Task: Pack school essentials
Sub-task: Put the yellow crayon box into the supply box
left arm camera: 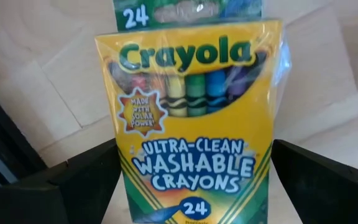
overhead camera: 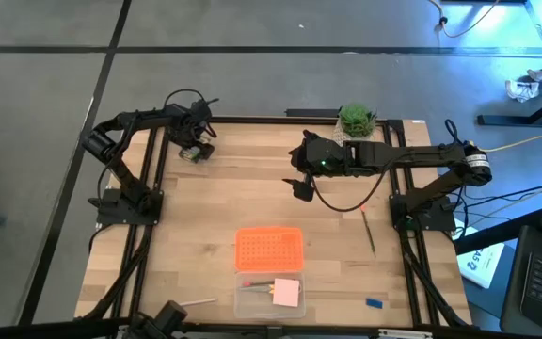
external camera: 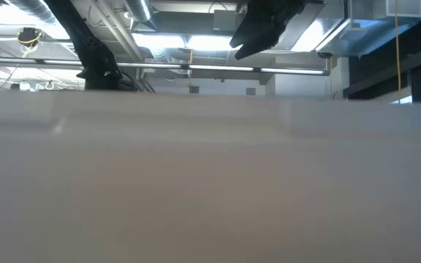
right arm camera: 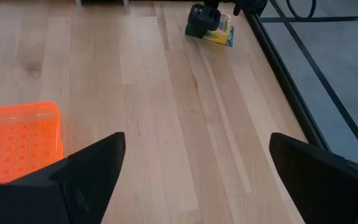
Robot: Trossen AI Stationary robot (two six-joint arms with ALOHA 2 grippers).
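Left gripper: set at the table's far left corner, fingers spread wide on either side of the crayon box; contact cannot be told.
Crayon box: seen lying on the wooden table, between the left fingers.
Right gripper: held above the table's far middle, fingers spread wide, nothing between them.
Case: placed at the near edge, orange lid laid just behind it.
Pink pad: seen inside the case.
Pencil: left on the right side.
Blue piece: left near the front right.
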